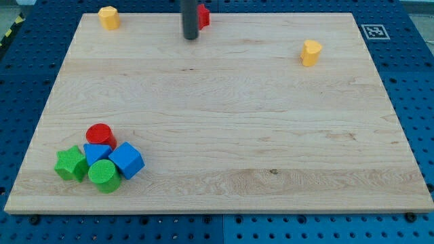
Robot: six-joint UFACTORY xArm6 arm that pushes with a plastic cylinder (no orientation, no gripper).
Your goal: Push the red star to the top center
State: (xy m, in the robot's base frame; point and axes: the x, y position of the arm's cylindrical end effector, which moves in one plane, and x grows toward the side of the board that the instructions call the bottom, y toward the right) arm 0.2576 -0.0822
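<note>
The red star (203, 15) lies at the view's top centre, near the top edge of the wooden board (224, 115). The dark rod partly covers its left side, so only its right part shows. My tip (190, 37) rests on the board just left of and slightly below the red star, close to it or touching it; I cannot tell which.
A yellow block (108, 17) sits at the top left and another yellow block (311, 52) at the upper right. At the bottom left a red cylinder (100, 135), a green star (70, 165), a green cylinder (104, 175) and two blue blocks (127, 160) cluster together.
</note>
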